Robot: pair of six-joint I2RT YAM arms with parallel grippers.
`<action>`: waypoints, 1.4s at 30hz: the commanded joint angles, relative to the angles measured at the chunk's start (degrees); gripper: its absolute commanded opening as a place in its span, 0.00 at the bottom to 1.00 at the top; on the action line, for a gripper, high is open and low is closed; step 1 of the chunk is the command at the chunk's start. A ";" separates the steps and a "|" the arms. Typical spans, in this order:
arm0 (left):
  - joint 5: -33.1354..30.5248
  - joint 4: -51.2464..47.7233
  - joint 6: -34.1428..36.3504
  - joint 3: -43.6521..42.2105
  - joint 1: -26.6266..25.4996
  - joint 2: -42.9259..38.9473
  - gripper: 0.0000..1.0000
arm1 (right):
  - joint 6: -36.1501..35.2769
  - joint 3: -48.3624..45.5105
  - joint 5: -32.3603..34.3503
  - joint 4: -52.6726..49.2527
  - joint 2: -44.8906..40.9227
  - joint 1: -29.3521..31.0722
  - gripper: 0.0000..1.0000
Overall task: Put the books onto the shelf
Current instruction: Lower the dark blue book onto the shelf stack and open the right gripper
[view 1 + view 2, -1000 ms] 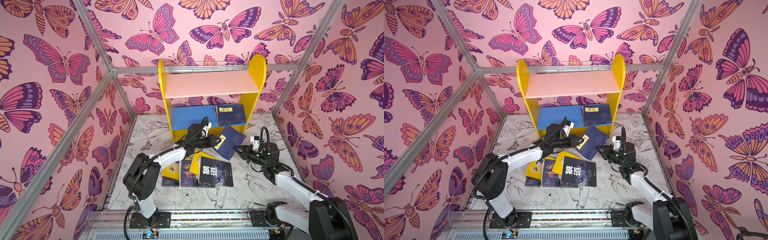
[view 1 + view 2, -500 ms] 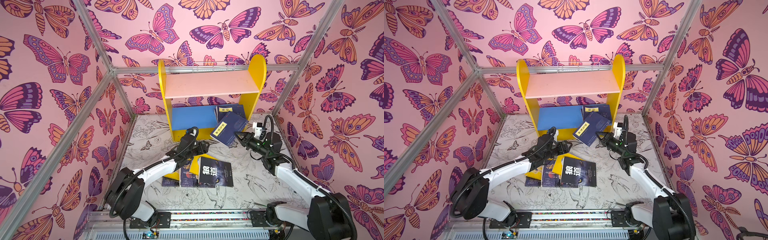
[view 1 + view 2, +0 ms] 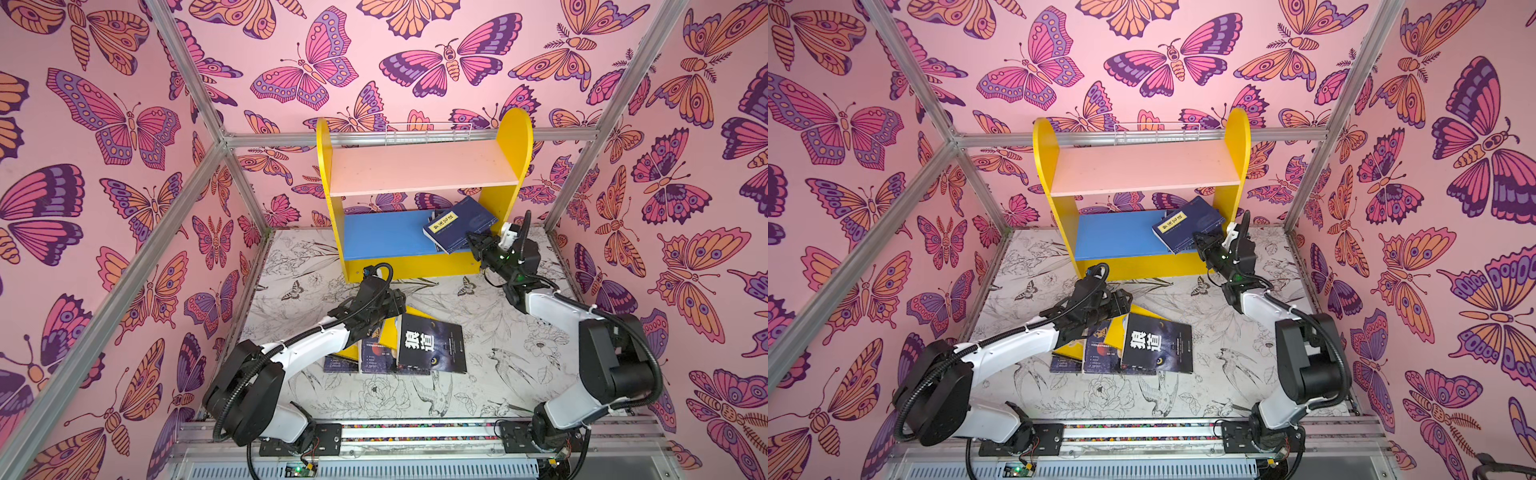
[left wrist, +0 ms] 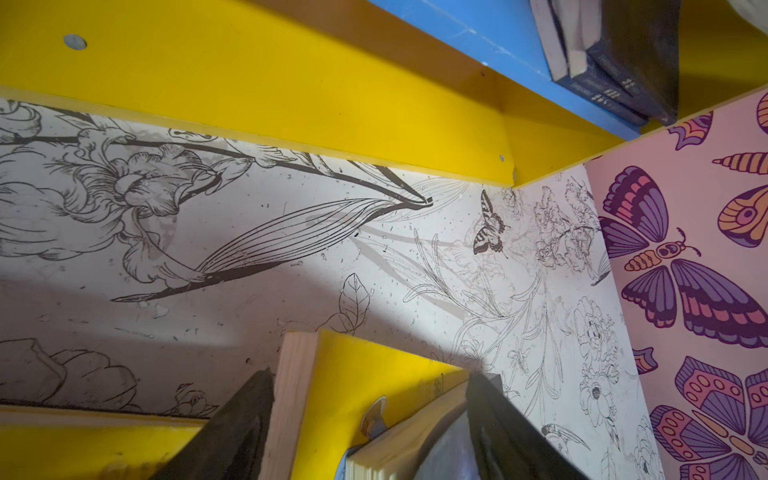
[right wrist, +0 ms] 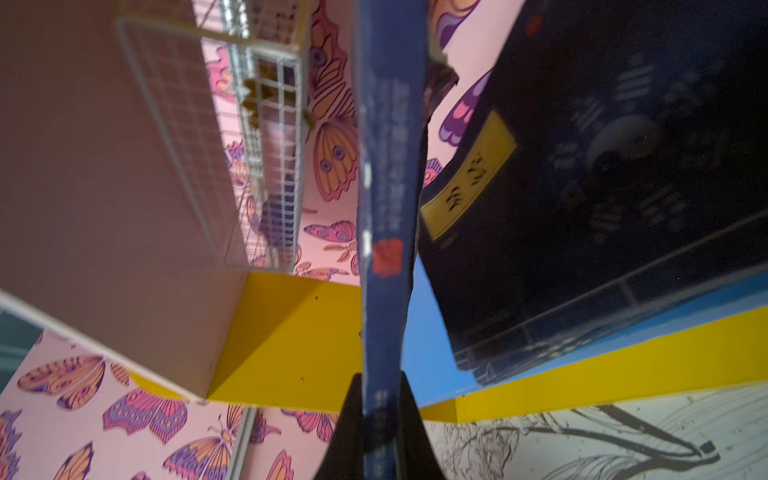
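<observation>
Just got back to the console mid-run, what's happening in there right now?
The right gripper is shut on a navy book, holding it tilted over the right end of the shelf, above its blue lower board and a second navy book lying there. The left gripper is open, low over the floor pile, with a yellow book between its fingers, beside the black book.

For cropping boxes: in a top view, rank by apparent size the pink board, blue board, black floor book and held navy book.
1. pink board
2. blue board, partly hidden; visible part barely beats the next
3. black book, nearer the camera, so unsure
4. navy book, in the right tool
</observation>
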 commanded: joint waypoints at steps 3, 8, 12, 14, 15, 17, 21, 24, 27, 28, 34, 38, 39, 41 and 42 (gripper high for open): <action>-2.40 -3.13 3.79 0.62 0.12 -1.71 0.76 | 4.89 3.28 10.15 13.55 4.59 0.36 0.00; -2.11 -3.18 2.91 -0.52 0.26 -1.62 0.76 | 4.85 4.00 13.06 15.01 6.71 0.46 0.00; -1.92 -3.20 2.69 -1.03 0.23 -1.31 0.76 | 4.57 3.86 16.64 16.09 7.99 1.32 0.00; -1.74 -3.14 2.53 -1.12 0.21 -1.01 0.76 | 4.56 4.08 18.67 15.33 8.42 1.99 0.00; -1.65 -3.14 2.44 -1.03 0.19 -0.88 0.76 | 4.59 4.24 19.79 15.10 8.58 2.52 0.00; -1.39 -3.13 2.42 -0.91 0.23 -0.68 0.76 | 4.74 3.94 22.60 14.93 8.92 3.50 0.00; -0.87 -3.10 2.46 -0.77 0.28 -0.39 0.76 | 4.67 3.50 28.61 13.68 8.86 5.96 0.00; -0.69 -3.05 2.54 -1.02 0.28 -0.65 0.77 | 4.87 3.30 33.56 10.87 8.08 7.76 0.00; -0.69 -3.15 2.55 -1.34 0.28 -0.96 0.77 | 5.65 3.97 36.62 7.25 7.77 8.87 0.00; -0.73 -3.14 2.52 -1.45 0.28 -1.01 0.77 | 5.93 4.36 37.17 6.04 7.76 9.11 0.00; -1.13 -3.26 2.36 -1.65 0.26 -1.52 0.77 | 8.80 7.27 34.32 -3.24 6.79 9.26 0.53; -0.88 -3.42 2.12 -1.25 0.27 -1.03 0.77 | 8.04 10.73 32.33 -16.17 3.93 9.35 0.65; -0.72 -3.52 2.11 -1.09 0.28 -0.84 0.77 | 7.64 12.04 31.81 -19.91 3.53 9.34 0.66; -0.47 -3.53 2.00 -0.72 0.23 -0.48 0.77 | 6.31 14.54 30.90 -25.67 3.25 9.27 0.67; -0.35 -3.52 2.02 -0.55 0.25 -0.35 0.77 | 5.90 16.33 30.19 -29.49 3.40 9.15 0.67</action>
